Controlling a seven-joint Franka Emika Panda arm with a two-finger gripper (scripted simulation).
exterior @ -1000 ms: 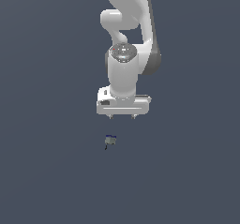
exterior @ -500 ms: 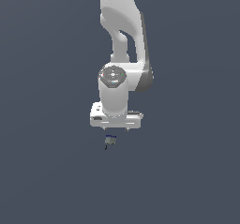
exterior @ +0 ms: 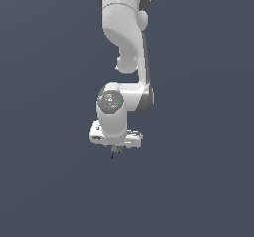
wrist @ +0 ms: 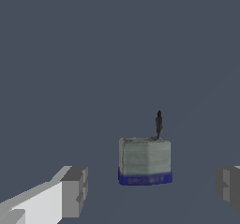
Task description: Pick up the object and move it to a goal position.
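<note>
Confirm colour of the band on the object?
Dark blue band on the grey-white object; clearest in the wrist view.

i am in a computer-made place, not a real room. all around my white arm [exterior: 124,57] is flat dark grey-blue floor [exterior: 198,181], smooth with no walls.

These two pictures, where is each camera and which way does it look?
Exterior view: off the arm, facing the white arm, whose gripper hangs low over the tiny object.
Wrist view: on the wrist, looking past two grey fingertips standing apart, with the object between them.
Shared: the gripper and the object.
</note>
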